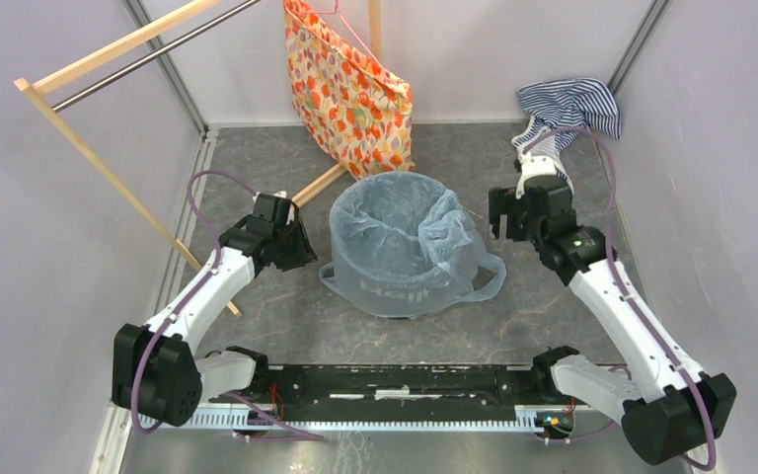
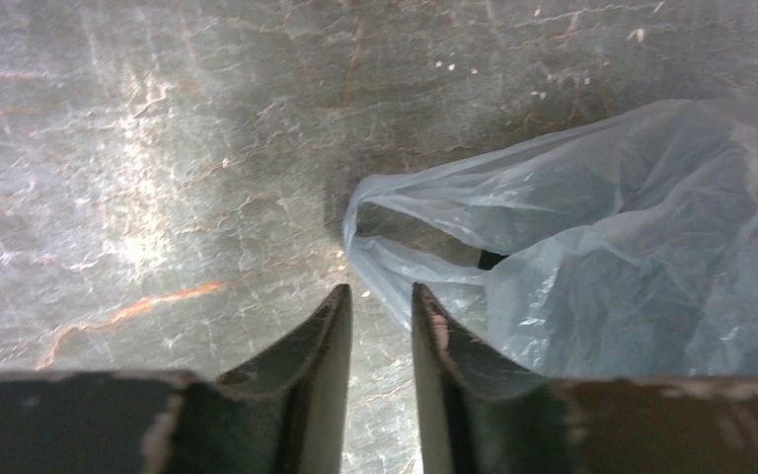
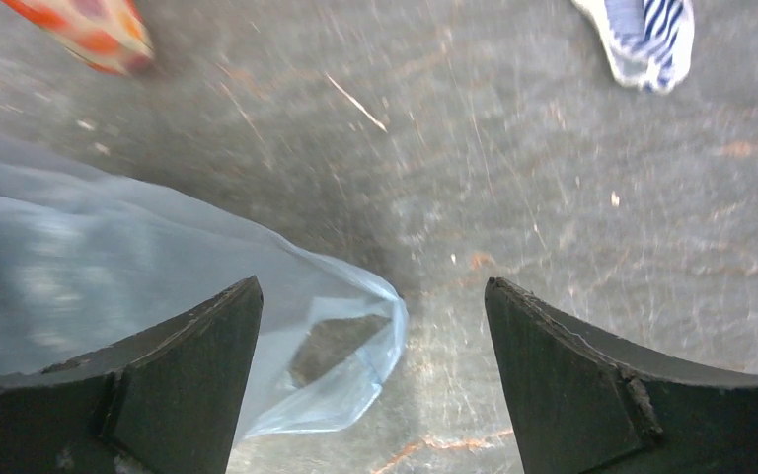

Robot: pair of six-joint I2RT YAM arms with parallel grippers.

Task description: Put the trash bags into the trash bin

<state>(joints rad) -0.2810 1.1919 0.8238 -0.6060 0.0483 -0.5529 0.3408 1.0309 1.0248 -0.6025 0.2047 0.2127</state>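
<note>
Our empty grippers flank the thin pale-blue plastic bag point(image 1: 405, 242): left gripper point(image 2: 381, 291) barely parted, right gripper point(image 3: 373, 281) spread wide; orange floral fabric bag point(image 1: 350, 89) behind.

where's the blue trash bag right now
The trash bag sits mid-table in the top view, draped over the black bin, between the left gripper and right gripper, in front of the orange floral bag.

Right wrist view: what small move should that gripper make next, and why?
Probably lower the open right gripper over the bag handle loop and close; the loop lies slack on the table, well below the open fingers, not yet between them.
</note>
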